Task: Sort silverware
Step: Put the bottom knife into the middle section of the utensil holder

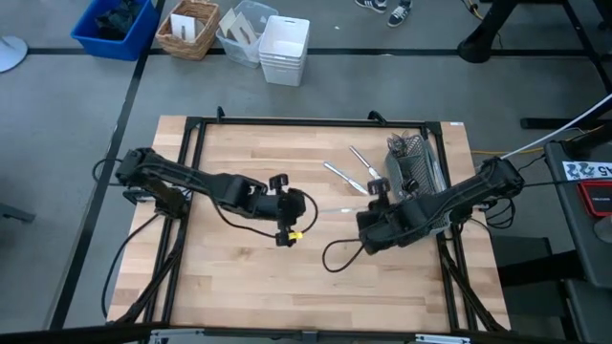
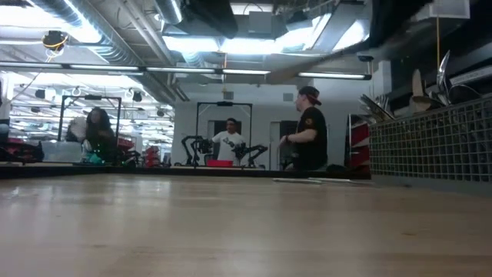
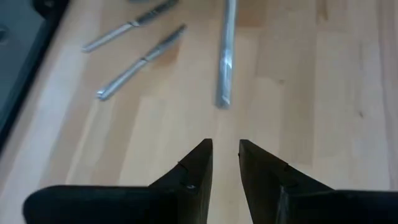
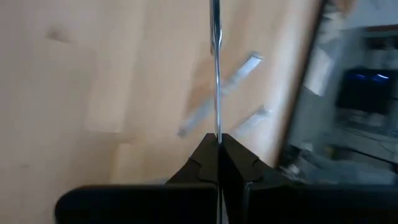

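Right end effector [image 1: 356,222] was clamped on a slim table knife [image 1: 333,209] in the high view, near the middle of the wooden counter [image 1: 239,277], the handle reaching toward nine o'clock. Left end effector [image 1: 308,204] sat just beyond the knife's free end, its fingers slightly apart and holding nothing. Two more knives [image 1: 349,170] lay loose on the counter at about one o'clock from the centre, and beside them, at the counter's three o'clock edge, stood the dark wire-mesh caddy [image 1: 413,162] with silverware inside.

From the low view, level with the counter [image 2: 231,231], the caddy's mesh wall [image 2: 430,150] rose at three o'clock with handles [image 2: 440,73] poking above it. A flat piece of silverware [image 2: 300,181] lay far off on the wood. People stood in the room behind; dark parts of the arms could be seen at the top edge.

Seen from the left wrist, the two dark fingers [image 3: 199,168] stood a narrow gap apart over bare wood, the held knife's end [image 3: 225,62] just ahead and the two loose knives [image 3: 134,40] farther off.

Seen from the right wrist, the fingers [image 4: 202,163] were pressed together on the knife [image 4: 215,68], held edge-on, with the two loose knives [image 4: 221,93] blurred on the wood beneath it.
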Controlling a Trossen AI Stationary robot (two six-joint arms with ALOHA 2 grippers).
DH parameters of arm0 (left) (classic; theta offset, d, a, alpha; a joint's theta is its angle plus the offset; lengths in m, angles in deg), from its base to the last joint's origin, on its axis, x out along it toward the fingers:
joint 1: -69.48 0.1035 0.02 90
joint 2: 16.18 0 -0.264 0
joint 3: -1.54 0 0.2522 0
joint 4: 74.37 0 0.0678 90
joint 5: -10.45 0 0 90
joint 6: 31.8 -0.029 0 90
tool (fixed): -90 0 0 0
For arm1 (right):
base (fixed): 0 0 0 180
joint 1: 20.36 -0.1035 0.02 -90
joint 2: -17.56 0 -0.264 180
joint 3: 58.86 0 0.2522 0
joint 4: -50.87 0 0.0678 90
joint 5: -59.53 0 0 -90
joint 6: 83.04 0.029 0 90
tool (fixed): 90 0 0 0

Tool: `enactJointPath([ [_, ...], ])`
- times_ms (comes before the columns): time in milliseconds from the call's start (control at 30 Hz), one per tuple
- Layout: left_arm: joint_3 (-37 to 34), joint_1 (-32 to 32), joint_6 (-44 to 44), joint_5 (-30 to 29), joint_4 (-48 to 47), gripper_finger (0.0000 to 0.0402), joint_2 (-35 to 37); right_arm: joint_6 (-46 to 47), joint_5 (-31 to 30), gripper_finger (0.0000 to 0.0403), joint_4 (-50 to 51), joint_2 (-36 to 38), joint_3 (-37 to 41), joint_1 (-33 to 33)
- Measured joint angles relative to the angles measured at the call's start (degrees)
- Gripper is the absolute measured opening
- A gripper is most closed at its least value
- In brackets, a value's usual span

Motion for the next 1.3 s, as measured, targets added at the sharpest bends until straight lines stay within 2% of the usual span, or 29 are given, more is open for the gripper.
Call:
enactJointPath([
  [167, 0.0, -0.8, 1.3, -5.8, 0.9, 0.0072, 0.6, 3.1, -5.7, 0.0003, 8.7, 0.1, -7.6, 0.0],
  [333, 0.0, 0.4, -3.2, -6.0, 8.8, 0.0072, 0.5, 1.2, -4.6, 0.0002, 9.7, 0.1, -10.2, 0.7],
  [500, 0.0, 1.6, -11.9, -5.6, 22.7, 0.0072, -0.1, 0.0, 2.1, 0.0002, 9.8, 0.2, -10.2, 3.8],
  [633, 0.0, 2.6, -17.6, -2.1, 32.0, 0.0072, -3.0, -0.4, 9.2, 0.0002, 9.8, 0.2, -10.2, 6.8],
  [867, -0.1, 3.0, -21.8, -0.6, 36.4, 0.0072, -9.4, -1.8, 21.0, 0.0002, 9.9, 0.2, -10.2, 10.6],
  [1100, -0.1, 3.0, -22.9, -0.6, 44.8, 0.0072, -15.5, -4.8, 28.4, 0.0003, 9.7, 0.2, -10.2, 10.4],
  [1300, -0.1, 3.0, -22.9, 1.0, 57.5, 0.0072, -19.1, -4.8, 29.5, 0.0006, 9.1, 0.2, -10.2, 10.4],
])
